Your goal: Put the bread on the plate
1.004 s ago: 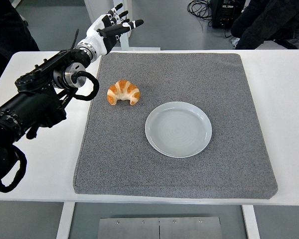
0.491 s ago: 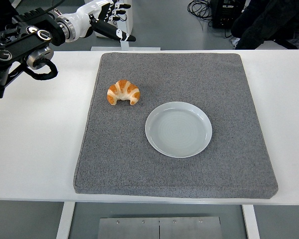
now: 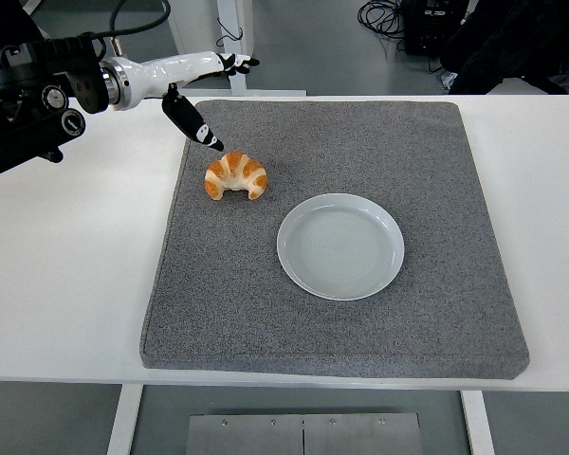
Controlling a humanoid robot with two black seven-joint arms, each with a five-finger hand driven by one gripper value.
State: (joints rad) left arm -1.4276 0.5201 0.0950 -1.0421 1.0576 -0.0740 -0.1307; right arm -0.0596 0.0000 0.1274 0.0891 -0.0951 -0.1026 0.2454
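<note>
— Head view: where does the left robot hand (image 3: 201,95) stand now?

— It has swung down from the far edge within a second; its fingers are spread apart and empty, thumb tip just above the croissant (image 3: 235,176).

— And the bread itself?

— Unmoved on the grey mat (image 3: 360,332) covering the white worktop (image 3: 76,284), near the empty plate (image 3: 339,246) but apart from it. A grasp looks imminent, not yet made.

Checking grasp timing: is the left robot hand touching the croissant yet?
Not yet. In the head view, the left robot hand's thumb tip ends right at the croissant's upper left edge; from overhead, this can look like contact, but the hand is still hovering.
</note>
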